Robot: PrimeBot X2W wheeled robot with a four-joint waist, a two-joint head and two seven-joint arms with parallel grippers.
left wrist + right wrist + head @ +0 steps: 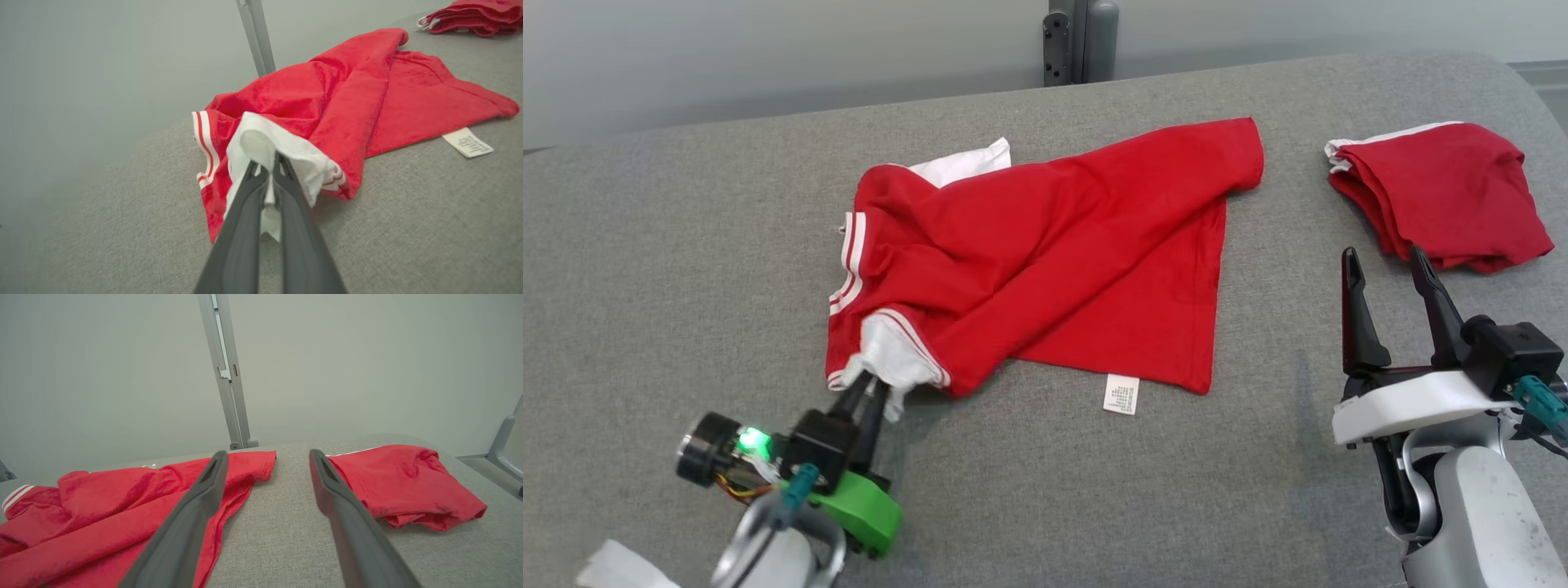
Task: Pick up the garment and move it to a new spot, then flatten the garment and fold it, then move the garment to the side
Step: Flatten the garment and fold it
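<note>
Crumpled red shirt (1045, 261) lies mid cushion (686, 269), left gripper (864, 385) clamped on its white sleeve (894, 355).
Left wrist view shows the pinch; head view shows right gripper (1383, 256) spread near a folded pile (1441, 192), far right corner.

Before me lay my broad grey woven-fabric surface (686, 245). On its middle sprawled a rumpled red garment with white striped trim (1054, 245), its small white care label (1121, 394) flat on the grey cloth. Well apart to my right sat a folded red garment with white edging (1445, 192).
</note>
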